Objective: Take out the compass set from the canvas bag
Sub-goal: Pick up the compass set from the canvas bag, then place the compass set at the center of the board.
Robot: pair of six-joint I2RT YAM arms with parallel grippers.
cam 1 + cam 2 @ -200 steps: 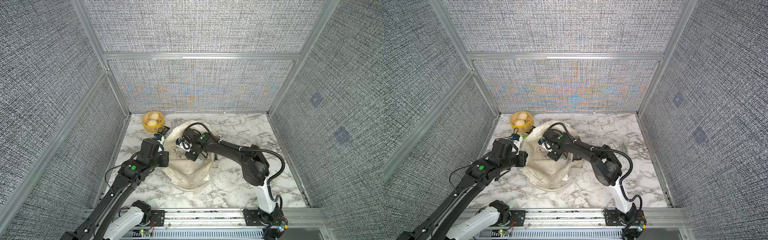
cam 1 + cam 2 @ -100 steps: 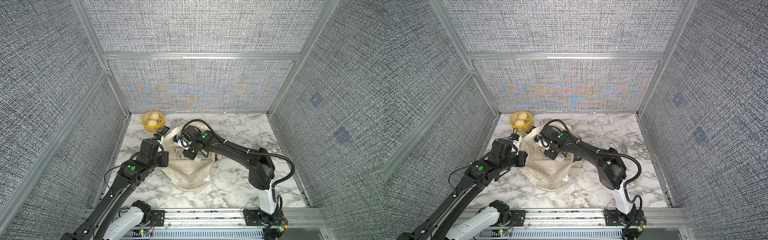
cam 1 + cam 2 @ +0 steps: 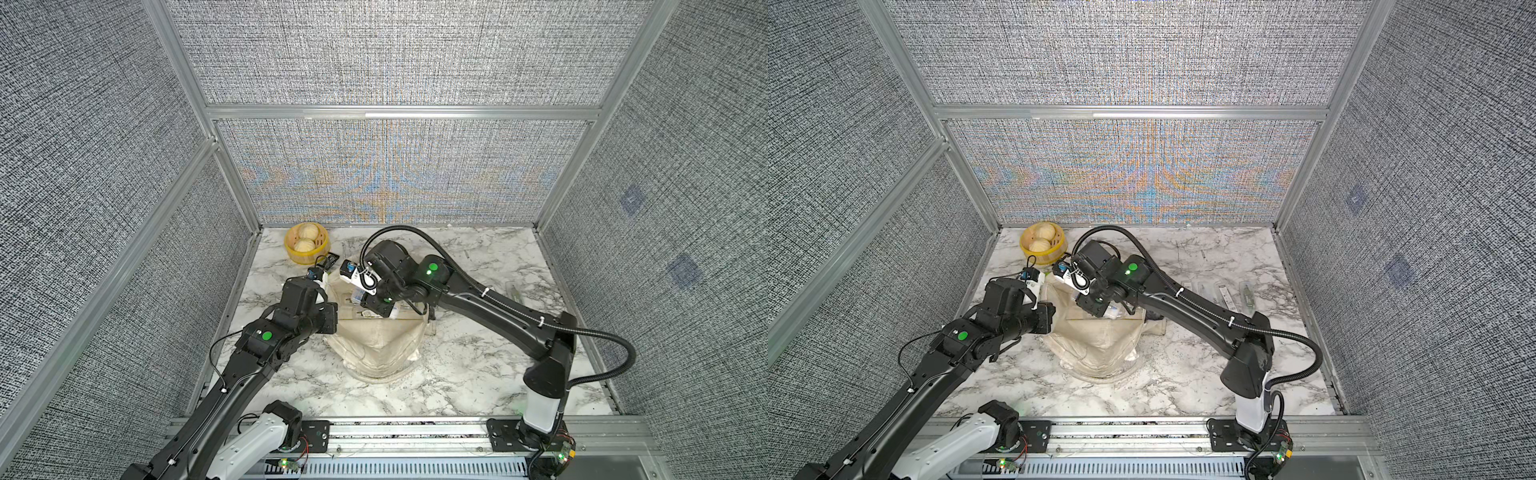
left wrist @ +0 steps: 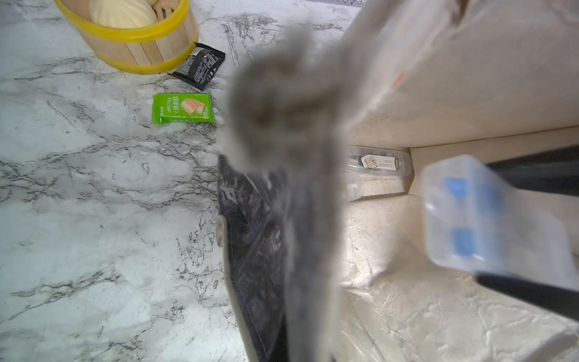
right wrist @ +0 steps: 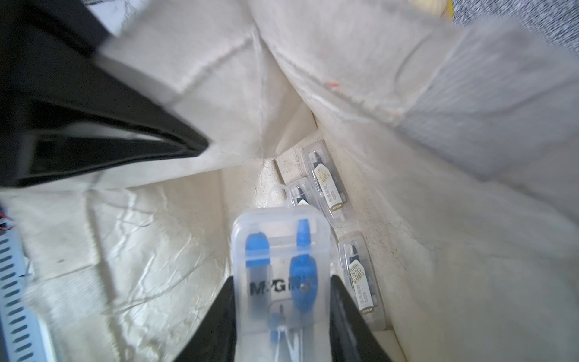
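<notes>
Canvas bag mouth open w/ room inside; pen pkgs crowd corner.

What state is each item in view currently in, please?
canvas bag, open, rim pinched up by the left end effector.
compass set, case closed, gripped by the right end effector, not yet out of the bag.
pen cases, lying on the bag floor.
yellow basket, upright, holding buns.
green snack packet, flat on the table.
</notes>
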